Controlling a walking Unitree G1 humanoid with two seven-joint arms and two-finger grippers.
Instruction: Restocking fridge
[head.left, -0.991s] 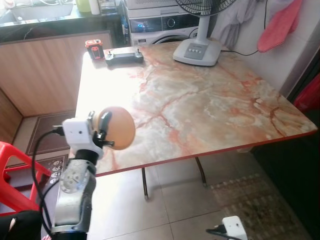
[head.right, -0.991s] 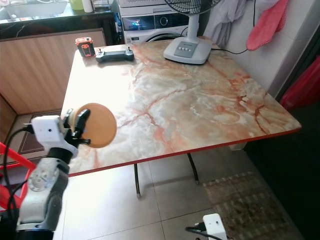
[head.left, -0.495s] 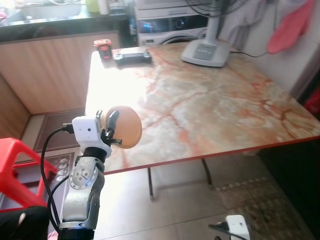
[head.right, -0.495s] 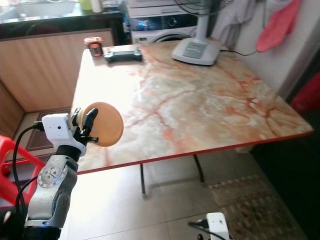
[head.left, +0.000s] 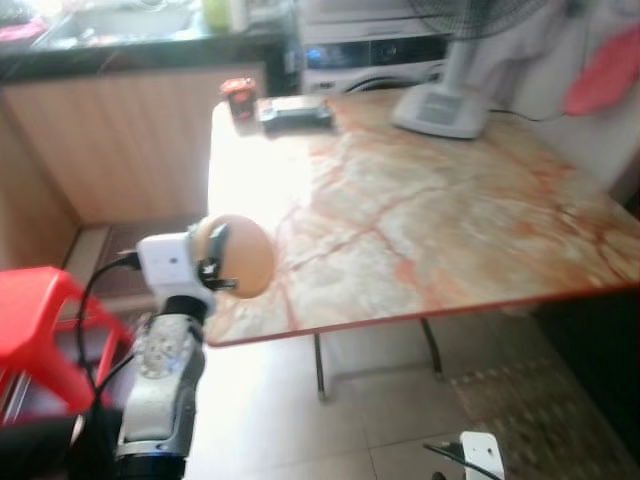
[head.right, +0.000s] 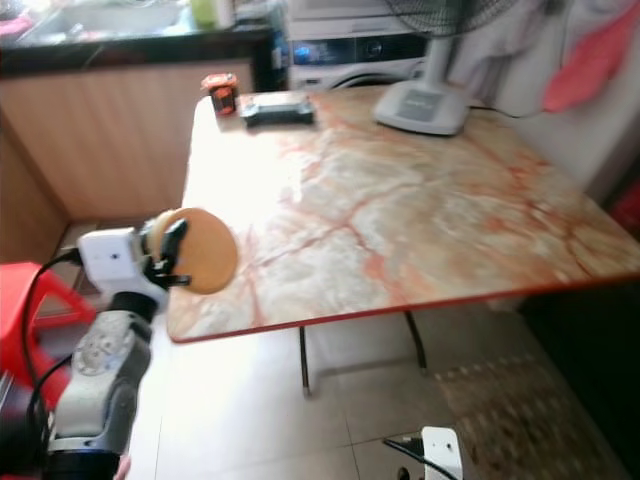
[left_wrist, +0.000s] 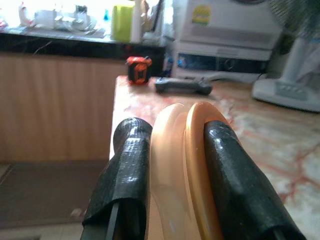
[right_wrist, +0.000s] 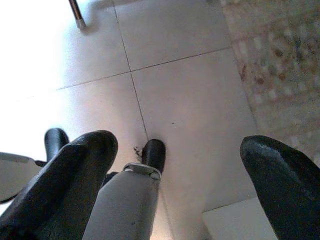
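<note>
My left gripper (head.left: 228, 262) is shut on a round orange-tan disc-shaped item (head.left: 243, 257), held up at the near left corner of the marble table (head.left: 430, 210). In the left wrist view the two black fingers (left_wrist: 125, 175) press on both sides of the orange item (left_wrist: 182, 165), which is seen edge-on. My right gripper (right_wrist: 170, 175) hangs low over the tiled floor with its fingers spread wide and nothing between them; its wrist (head.left: 478, 455) shows at the bottom of the head view.
On the table's far side lie a black controller (head.left: 295, 112), a small red object (head.left: 238, 97) and a fan base (head.left: 440, 108). A red plastic stool (head.left: 40, 325) stands at my left. Behind are a wooden counter (head.left: 120, 140) and a washing machine (head.left: 375, 55).
The camera has turned left, so the table shifted right in view and the red stool came further in. The left gripper still holds the orange item.
</note>
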